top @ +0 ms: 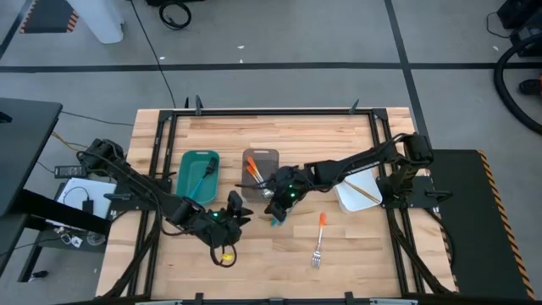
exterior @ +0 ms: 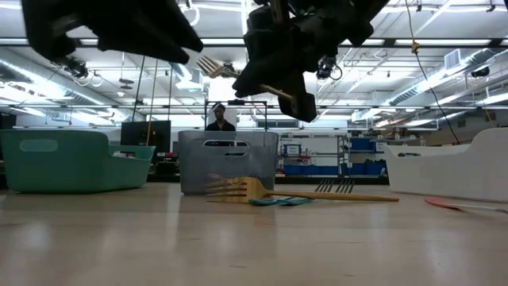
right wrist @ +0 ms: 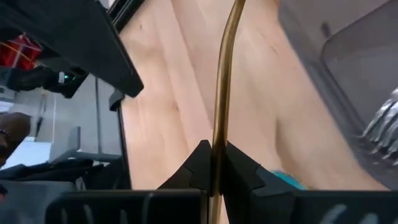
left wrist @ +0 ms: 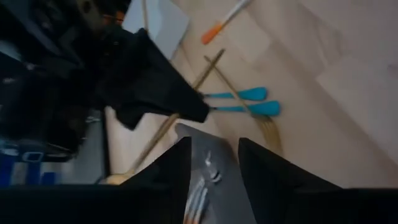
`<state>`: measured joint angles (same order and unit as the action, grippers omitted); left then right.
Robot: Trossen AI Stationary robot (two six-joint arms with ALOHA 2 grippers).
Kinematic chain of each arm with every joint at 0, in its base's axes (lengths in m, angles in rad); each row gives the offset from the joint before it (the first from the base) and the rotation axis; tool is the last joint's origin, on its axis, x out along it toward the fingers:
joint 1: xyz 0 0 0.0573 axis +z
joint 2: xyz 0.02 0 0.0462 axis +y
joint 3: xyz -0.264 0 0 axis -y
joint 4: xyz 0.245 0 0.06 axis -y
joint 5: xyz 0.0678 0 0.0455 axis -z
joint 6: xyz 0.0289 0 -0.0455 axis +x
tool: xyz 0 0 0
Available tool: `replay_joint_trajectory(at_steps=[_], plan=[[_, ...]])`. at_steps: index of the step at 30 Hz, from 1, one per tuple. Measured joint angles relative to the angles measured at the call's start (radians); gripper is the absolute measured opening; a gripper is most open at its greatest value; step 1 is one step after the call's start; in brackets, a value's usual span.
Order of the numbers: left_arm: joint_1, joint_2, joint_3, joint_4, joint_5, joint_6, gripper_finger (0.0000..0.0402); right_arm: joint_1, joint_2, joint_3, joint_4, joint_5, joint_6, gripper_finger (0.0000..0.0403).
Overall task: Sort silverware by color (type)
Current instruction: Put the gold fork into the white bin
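Since the right pincer [right wrist: 213,163] is already pinched tight on the gold utensil [right wrist: 225,74], with the handle running straight up out between its fingertips, the job now is just getting it over to the right tray without losing it. I'd guess that's the white tray [top: 356,191], back behind this pincer toward the right arm's base, since another gold piece lies in it. Lift first, because right below the pincer there's a little pile on the tabletop [top: 279,263]: a gold fork [exterior: 238,188] lying across two blue-handled pieces [left wrist: 245,101]. Dragging low would probably scatter them.

Swing slowly, as a long thin handle held near one end could twist in the grip.

The left pincer [left wrist: 213,163] sits just beside the right one, fingers spread, with what looks like a silver fork head showing between them; I can't tell if it's actually gripping it. Keep the two arms from bumping.

An orange-handled fork [top: 320,240] lies well off to the side of both, and more orange ones sit in the grey tray [top: 261,155].
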<state>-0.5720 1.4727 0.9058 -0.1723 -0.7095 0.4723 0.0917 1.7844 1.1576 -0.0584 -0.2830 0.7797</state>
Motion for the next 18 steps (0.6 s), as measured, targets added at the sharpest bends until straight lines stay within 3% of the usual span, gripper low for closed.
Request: replay_joint_trajectory(at_steps=[7, 18], plan=[[0.005, -0.014, 0.000, -0.063, 0.111, -0.095, 0.0141, -0.010, -0.023, 0.000, -0.096, 0.023, -0.026, 0.0025], [0.066, -0.106, 0.000, -0.152, 0.375, -0.250, 0.0141, -0.010, -0.158, 0.000, -0.419, 0.179, -0.081, 0.0025]])
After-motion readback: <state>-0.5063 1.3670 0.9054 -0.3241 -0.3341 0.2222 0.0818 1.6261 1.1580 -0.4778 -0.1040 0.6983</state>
